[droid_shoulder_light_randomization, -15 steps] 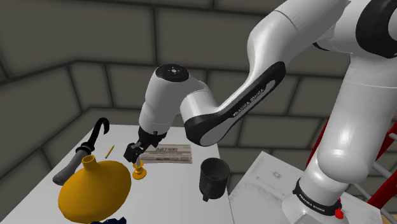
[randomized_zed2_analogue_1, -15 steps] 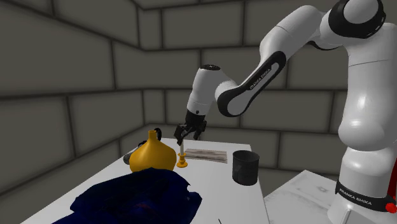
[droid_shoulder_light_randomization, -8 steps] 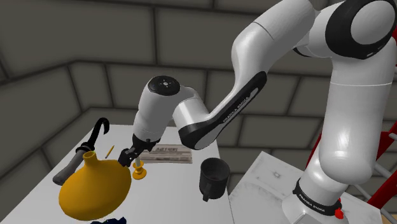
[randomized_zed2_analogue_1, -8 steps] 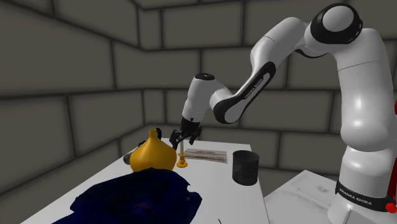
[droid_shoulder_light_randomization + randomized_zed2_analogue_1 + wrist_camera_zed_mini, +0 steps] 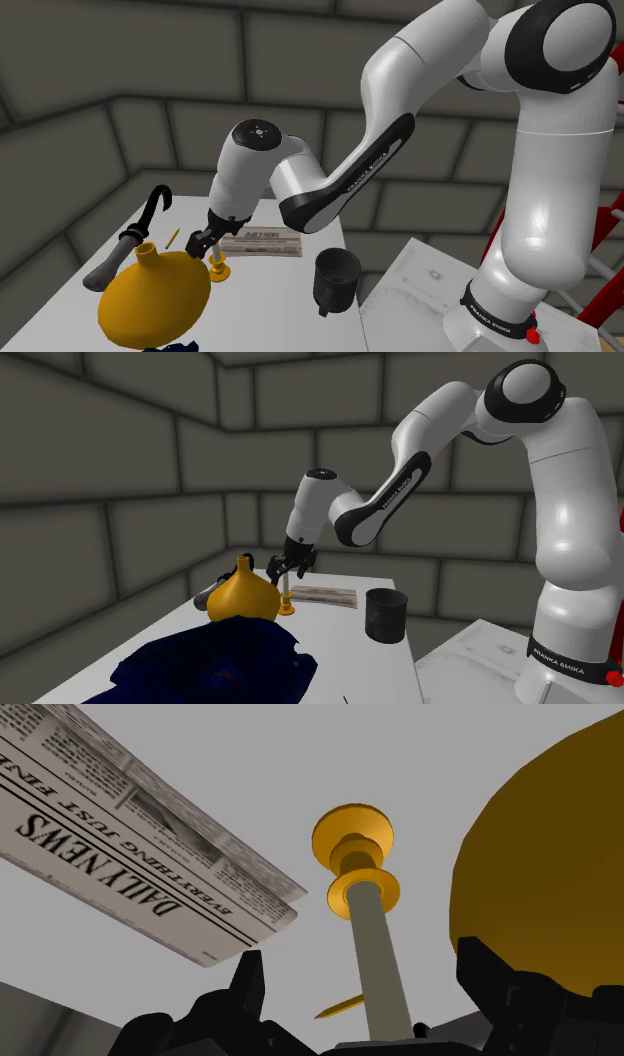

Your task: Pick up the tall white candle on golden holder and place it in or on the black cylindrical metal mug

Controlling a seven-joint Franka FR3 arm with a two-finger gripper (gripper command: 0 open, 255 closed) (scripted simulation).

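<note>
It looked like a bare, cellar-like room of a house — the walls (image 5: 120, 442) were built of large grey blocks with dark seams and met in a corner behind the white tabletop (image 5: 272, 296). The things on that tabletop were household ones: a folded "Daily News" newspaper (image 5: 262, 240), a black umbrella (image 5: 128, 243) with a curved handle, a yellow round-bellied vase (image 5: 155, 298), a candle on a golden holder (image 5: 378, 954), a dark mug (image 5: 336, 279) — and a crumpled dark blue cloth (image 5: 215, 664).
</note>
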